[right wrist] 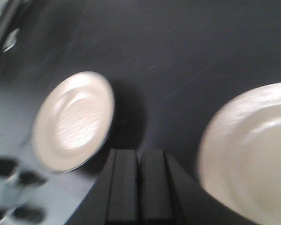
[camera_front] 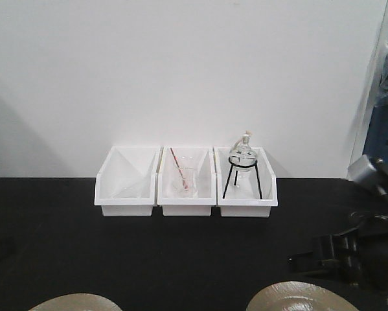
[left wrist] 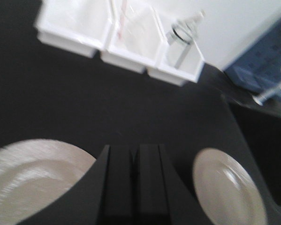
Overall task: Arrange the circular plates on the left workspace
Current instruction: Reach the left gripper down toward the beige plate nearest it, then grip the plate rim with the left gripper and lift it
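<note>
You face a matte black countertop (camera_front: 181,253) that runs back to a plain white wall (camera_front: 181,65); three white bins (camera_front: 186,184) stand in a row by that wall; the left plate (camera_front: 74,302) and right plate (camera_front: 302,299) lie flat near you, well apart; the left gripper (left wrist: 134,149) and right gripper (right wrist: 138,152) hover with jaws pressed together, holding nothing; blue cabinetry (camera_front: 383,116) stands far right.

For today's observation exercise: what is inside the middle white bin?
A clear glass beaker holding a slanted red rod stands in the middle bin. Its front wall hides the floor just behind it.
</note>
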